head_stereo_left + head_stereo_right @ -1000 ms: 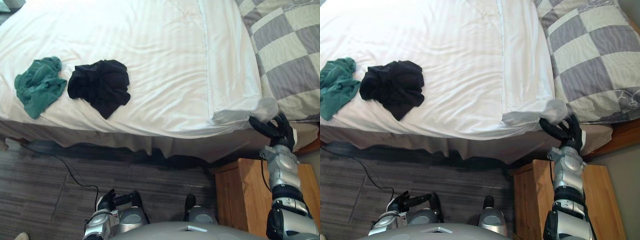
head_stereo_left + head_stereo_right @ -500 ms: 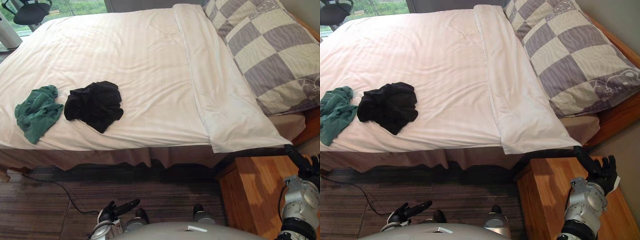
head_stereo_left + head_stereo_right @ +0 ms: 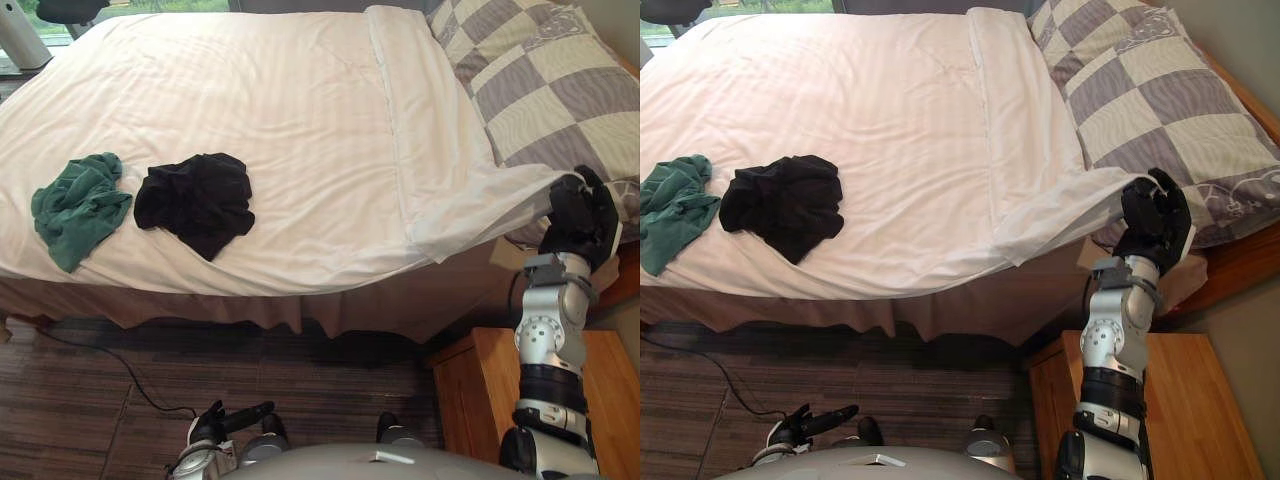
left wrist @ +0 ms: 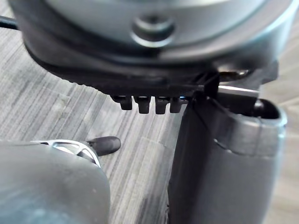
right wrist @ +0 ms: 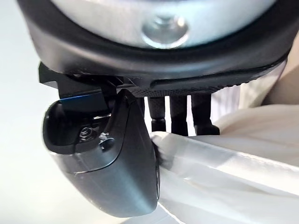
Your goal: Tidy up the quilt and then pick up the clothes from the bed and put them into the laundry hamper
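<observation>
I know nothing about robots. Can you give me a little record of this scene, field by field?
Quilt: white, spread flat, near corner lifted
Right hand: pinching that corner
Left hand: open, low by the floor
Clothes: green garment and black garment, side by side on the quilt
Pillow: checked, past the quilt's fold

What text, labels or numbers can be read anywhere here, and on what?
None readable.
The checked pillow: pale curly marks at its corners, too small to tell if they are lettering.
The quilt, green garment, black garment and wooden nightstand: no print visible.
</observation>
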